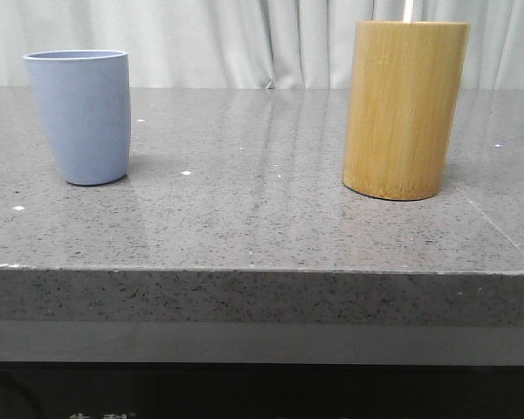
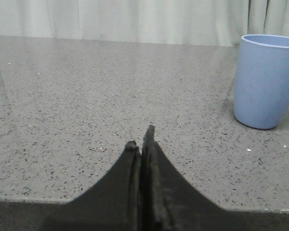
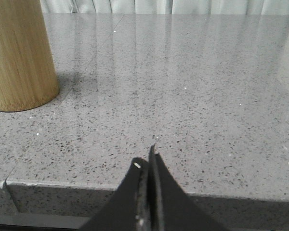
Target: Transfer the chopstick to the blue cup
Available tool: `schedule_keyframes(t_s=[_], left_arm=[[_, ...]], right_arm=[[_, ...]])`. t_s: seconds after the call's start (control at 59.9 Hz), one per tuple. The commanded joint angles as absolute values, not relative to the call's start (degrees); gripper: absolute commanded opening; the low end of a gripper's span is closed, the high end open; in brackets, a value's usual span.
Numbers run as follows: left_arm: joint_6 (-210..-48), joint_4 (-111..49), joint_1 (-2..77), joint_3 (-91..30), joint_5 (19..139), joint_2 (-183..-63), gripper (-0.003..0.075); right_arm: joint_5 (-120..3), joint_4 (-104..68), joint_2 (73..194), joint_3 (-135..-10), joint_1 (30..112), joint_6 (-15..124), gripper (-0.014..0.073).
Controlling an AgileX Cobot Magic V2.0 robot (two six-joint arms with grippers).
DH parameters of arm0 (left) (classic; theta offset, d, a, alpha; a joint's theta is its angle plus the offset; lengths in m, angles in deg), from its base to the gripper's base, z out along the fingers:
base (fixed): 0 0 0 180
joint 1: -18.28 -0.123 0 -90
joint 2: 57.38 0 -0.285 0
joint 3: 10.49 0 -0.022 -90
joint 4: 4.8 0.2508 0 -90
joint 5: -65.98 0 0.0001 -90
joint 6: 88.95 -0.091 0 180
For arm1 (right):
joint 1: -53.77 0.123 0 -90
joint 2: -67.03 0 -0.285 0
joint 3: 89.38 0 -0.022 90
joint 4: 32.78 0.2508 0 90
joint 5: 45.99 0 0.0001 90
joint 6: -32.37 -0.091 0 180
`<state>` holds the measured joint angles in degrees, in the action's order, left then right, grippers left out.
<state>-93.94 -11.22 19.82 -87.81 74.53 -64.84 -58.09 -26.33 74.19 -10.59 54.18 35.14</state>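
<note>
Curtained test bench (image 1: 262,218); granite slab

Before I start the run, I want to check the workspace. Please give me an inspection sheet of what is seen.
Surface: grey speckled stone table, dry, few white flecks.
Job's things: blue cup upright on the left; chopstick tip rising from bamboo holder on the right.
Clutter: nothing seen.
Grippers: left gripper shut, empty, near table edge; right gripper shut, empty.
Cables: nothing seen.
Surroundings: pale curtain behind.
</note>
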Motion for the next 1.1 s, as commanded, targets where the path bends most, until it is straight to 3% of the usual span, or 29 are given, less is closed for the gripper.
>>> schedule_keyframes(t_s=[0.0,0.334,0.751,0.918,1.084], left_arm=[[-93.5,-11.8,19.8,-88.2,69.8,-63.6,-0.0019],[-93.5,-11.8,19.8,-88.2,69.8,-63.6,-0.0019],[-93.4,-15.8,19.8,-84.8,58.7,-63.6,-0.0019],[-93.4,-15.8,19.8,-73.6,65.5,-65.9,-0.0019],[-93.8,-15.8,19.8,-61.6,78.3,-77.7,-0.0019]], right_arm=[[-53.1,-26.4,73.0,-10.8,53.9,35.5,-0.0080],[-52.2,-26.4,73.0,-10.8,53.9,35.5,-0.0080],[-45.4,-26.4,73.0,-14.7,53.9,35.5,-0.0080],[-49.4,-26.1,74.1,-24.6,53.9,35.4,-0.0078],[-60.1,-25.8,83.4,-37.3,53.9,35.4,-0.0078]])
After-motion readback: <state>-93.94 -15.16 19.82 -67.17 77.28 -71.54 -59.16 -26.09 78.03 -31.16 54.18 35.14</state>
